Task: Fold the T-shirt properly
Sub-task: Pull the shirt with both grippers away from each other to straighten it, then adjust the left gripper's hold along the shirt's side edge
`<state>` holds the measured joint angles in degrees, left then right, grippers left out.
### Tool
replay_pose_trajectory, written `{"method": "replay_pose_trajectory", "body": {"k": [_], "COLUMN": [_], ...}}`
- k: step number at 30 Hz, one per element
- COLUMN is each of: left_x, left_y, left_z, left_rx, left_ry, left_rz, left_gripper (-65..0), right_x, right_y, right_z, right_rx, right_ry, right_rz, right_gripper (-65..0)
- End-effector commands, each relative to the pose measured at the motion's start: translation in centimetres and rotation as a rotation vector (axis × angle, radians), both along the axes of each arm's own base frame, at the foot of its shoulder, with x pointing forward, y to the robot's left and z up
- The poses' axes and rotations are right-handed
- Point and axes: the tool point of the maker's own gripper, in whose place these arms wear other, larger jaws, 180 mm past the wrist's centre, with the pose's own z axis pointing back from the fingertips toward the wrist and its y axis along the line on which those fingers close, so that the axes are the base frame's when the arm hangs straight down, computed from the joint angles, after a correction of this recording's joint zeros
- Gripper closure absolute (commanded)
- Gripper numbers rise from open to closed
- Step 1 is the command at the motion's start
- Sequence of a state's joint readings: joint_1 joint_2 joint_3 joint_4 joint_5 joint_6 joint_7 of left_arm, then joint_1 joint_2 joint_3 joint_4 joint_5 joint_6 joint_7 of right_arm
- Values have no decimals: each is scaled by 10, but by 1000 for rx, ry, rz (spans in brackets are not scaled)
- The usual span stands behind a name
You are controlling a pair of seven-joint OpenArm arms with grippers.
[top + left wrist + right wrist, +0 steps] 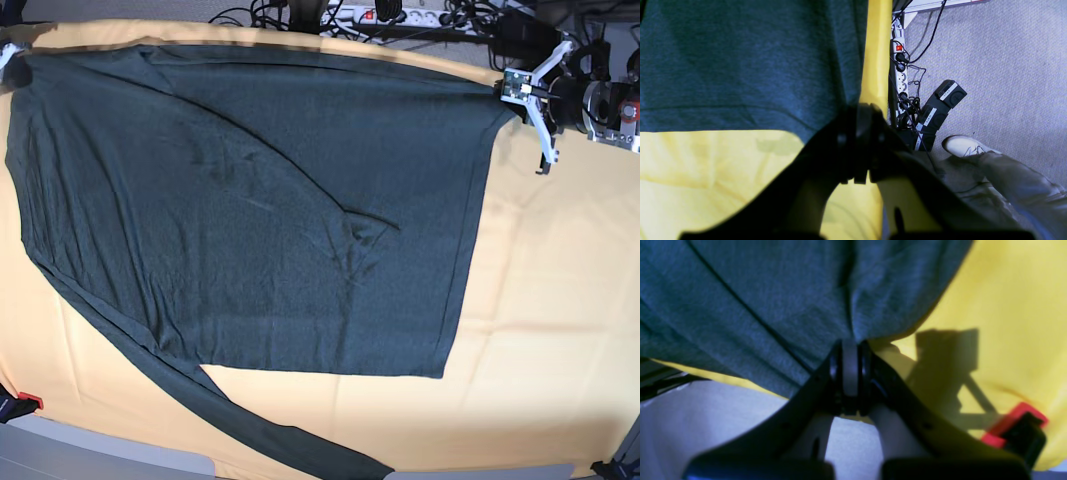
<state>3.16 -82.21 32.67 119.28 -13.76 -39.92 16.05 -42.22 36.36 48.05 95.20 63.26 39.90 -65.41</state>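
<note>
The T-shirt [250,200], dark charcoal-green knit, is held up by its far edge between my grippers, its near part lying in folds on the table, with one long sleeve [290,445] trailing to the front edge. My left gripper [510,92] is at the shirt's far right corner. In the left wrist view its jaws [862,110] are closed on the corner of the shirt [740,60], by the hem at the table edge. My right gripper [8,55] is at the far left corner, mostly out of frame. In the right wrist view it [850,346] is shut on the shirt's edge [773,290].
A pale yellow-orange cloth [560,300] covers the table. A red and black clamp [1017,430] sits on its edge near the right gripper. Beyond the far edge are a power strip [900,73], black adapters [940,106], cables and a person's white shoe [962,145].
</note>
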Motion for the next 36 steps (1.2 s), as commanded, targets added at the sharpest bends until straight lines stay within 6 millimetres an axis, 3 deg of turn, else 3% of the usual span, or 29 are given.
{"method": "replay_pose_trajectory", "body": {"k": [1, 10, 20, 27, 31, 36], "left_x": [4, 0, 51, 67, 77, 104], "left_y": [4, -29, -57, -72, -68, -67], "left_z": [7, 24, 47, 32, 20, 19], "left_rx": [15, -65, -152, -227, -225, -240], "left_ry": [-17, -59, -245, -239, -231, -271], "left_rz": [-9, -83, -87, -23, 27, 75], "left_gripper": [0, 0, 0, 0, 0, 0], "right_x": [6, 17, 34, 61, 75, 96], "right_y": [-8, -7, 1, 8, 16, 16], "right_z": [11, 16, 27, 33, 23, 10], "right_rx": [-34, -26, 25, 37, 7, -76], "right_ry": [-18, -77, -186, -256, -249, -243], "right_rz": [15, 10, -1, 19, 63, 50], "right_gripper": [0, 0, 0, 0, 0, 0]}}
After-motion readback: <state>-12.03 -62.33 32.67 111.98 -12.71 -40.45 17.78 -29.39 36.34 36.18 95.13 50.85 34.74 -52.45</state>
